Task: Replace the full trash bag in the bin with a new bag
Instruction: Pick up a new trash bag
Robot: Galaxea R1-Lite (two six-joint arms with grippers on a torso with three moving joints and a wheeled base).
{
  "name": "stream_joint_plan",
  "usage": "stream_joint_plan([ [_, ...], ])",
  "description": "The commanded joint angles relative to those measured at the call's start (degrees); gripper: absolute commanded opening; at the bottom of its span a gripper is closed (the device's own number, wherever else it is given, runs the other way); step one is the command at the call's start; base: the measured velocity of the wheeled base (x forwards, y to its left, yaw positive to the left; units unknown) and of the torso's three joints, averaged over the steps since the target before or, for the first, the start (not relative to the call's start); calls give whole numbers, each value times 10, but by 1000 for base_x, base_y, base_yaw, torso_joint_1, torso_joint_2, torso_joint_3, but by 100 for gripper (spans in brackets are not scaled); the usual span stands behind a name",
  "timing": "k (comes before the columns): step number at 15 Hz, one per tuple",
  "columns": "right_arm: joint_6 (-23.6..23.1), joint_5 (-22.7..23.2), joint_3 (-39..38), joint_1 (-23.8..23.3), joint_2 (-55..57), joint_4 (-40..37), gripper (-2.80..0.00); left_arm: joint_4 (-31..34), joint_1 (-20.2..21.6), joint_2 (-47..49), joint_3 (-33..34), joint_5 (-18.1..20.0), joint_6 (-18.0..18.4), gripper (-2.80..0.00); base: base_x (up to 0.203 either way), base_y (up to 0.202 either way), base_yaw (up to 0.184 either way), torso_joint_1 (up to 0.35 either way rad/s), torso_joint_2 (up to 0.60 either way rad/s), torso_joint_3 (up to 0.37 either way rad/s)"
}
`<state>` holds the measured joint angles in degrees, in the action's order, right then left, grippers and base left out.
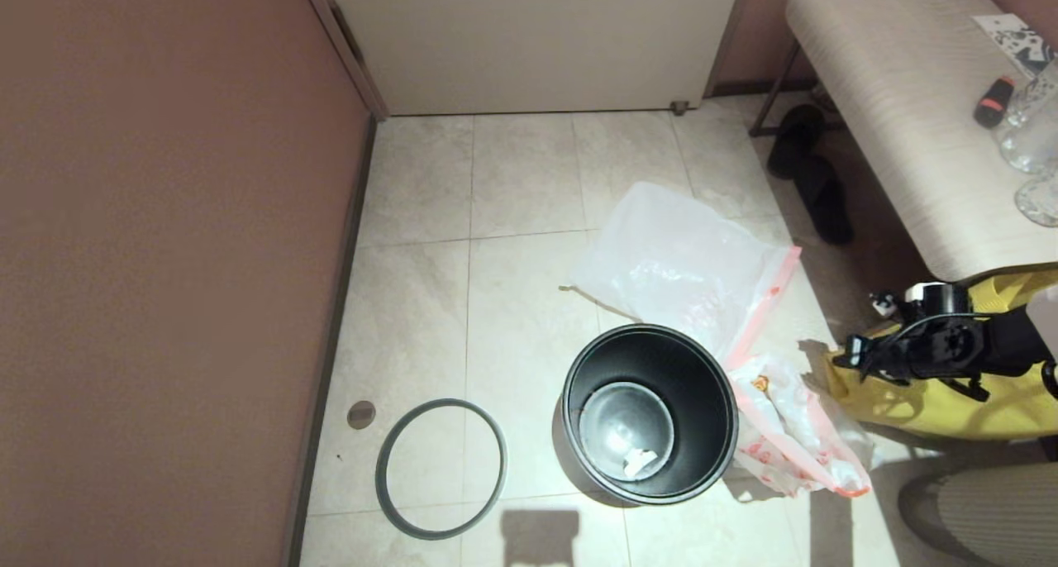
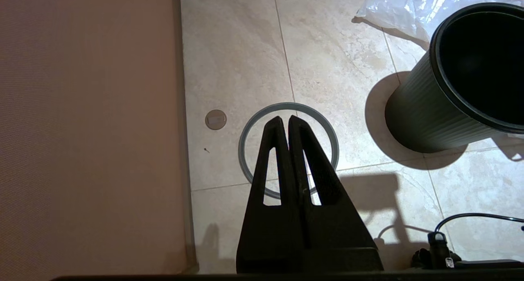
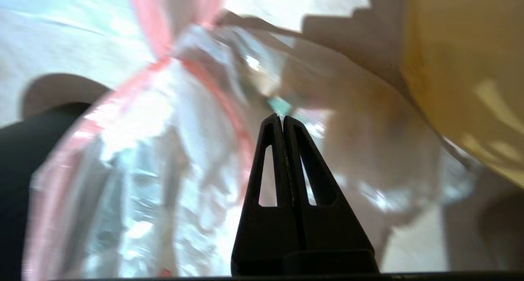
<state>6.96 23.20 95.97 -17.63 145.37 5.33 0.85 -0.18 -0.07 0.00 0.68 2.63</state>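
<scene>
A brown wall [image 1: 165,245] runs down the left side, with pale floor tiles [image 1: 521,178] beside it. Close to the wall's foot sits a small round floor plug [image 1: 361,414], and just to its right the grey hoop rim [image 1: 440,468] lies flat on the tiles, apart from the bin. The left pincer [image 2: 285,121] hangs above that hoop in its wrist view, its two fingers pressed together and holding nothing.

Right of the hoop stands the bin [image 1: 650,414], upright and unlined, its black inside bare except for a small white scrap [image 1: 638,463] on the bottom. Behind the bin and a little to its right, the new bag [image 1: 678,261] lies spread flat on the floor, its pink hem along the right edge; its near corner passes behind the bin's rim. Touching the bin's right wall, the full trash bag [image 1: 789,435] lies lumpy on the tiles, pink hem showing.

Farther right, the right pincer [image 3: 282,121] is closed and empty, pointing at the full trash bag in its blurred wrist view; whether the tips touch the plastic cannot be told. In the head view the right arm [image 1: 934,344] is in front of a yellow tote [image 1: 950,406]. At the back right, a pale table [image 1: 901,104] carries a black and orange object [image 1: 992,102] and clear glassware [image 1: 1029,133], with dark shoes [image 1: 814,174] on the floor beneath its edge.
</scene>
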Motion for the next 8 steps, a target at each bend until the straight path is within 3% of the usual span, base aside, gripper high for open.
stream_joint_plan([
  [1, 11, 44, 12, 25, 16, 26, -280, 0, 0, 1, 0, 0, 0, -280, 0, 0, 0, 0, 0, 0],
  [2, 20, 47, 35, 35, 31, 36, -280, 0, 0, 1, 0, 0, 0, -280, 0, 0, 0, 0, 0, 0],
  [3, 35, 49, 62, 42, 45, 53, 0, 0, 0, 1, 0, 0, 0, -280, 0, 0, 0, 0, 0, 0],
  [6, 70, 71, 161, 61, 100, 102, 0, 0, 0, 1, 0, 0, 0, -280, 0, 0, 0, 0, 0, 0],
  [8, 41, 75, 174, 72, 123, 149, 0, 0, 0, 1, 0, 0, 0, -280, 0, 0, 0, 0, 0, 0],
])
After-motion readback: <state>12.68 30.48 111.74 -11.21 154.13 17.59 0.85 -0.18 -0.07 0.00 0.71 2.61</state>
